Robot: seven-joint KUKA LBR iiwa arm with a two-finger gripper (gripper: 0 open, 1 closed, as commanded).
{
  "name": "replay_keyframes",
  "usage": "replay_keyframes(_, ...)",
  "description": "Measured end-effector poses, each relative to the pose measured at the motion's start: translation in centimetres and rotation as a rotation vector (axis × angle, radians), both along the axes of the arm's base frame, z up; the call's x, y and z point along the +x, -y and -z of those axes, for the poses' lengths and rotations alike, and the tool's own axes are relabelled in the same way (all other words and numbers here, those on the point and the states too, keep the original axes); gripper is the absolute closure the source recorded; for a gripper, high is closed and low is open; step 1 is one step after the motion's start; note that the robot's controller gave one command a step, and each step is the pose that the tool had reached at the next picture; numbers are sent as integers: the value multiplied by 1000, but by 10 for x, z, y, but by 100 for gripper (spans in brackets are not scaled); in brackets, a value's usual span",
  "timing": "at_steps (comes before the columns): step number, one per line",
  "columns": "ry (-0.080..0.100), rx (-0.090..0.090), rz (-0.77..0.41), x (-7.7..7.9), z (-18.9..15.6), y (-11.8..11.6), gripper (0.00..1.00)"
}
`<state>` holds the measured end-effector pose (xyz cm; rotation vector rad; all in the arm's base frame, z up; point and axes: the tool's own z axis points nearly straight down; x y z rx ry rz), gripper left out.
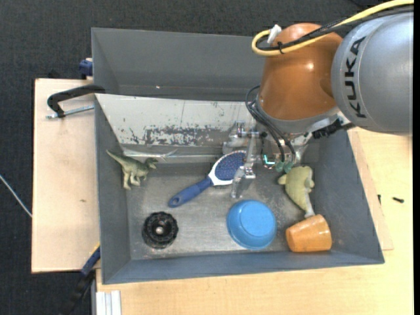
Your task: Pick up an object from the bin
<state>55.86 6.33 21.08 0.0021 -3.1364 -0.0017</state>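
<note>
My gripper (264, 174) hangs low in the middle right of the bin, open, with nothing between its fingers. Its left finger (241, 178) stands right beside the white-rimmed head of a blue hairbrush (222, 170), whose handle runs down-left. Its right finger sits just above the head of a pale green toy animal (299, 186). A round blue bowl (251, 224) lies just in front of the gripper on the bin floor.
An orange cup (308, 235) lies on its side at the front right, touching the green toy's tail. A small green dinosaur (132, 167) stands at the left wall. A black round cap (160, 228) sits at the front left. The arm's orange cover hangs over the back right.
</note>
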Motion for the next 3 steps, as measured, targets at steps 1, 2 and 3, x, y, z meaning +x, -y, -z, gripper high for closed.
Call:
replay_keyframes(1,12,2,-406,21,138,8,0)
replay_keyframes(2,18,2,-406,23,136,8,100)
replay_keyframes(3,20,-1,-426,40,0,24,100)
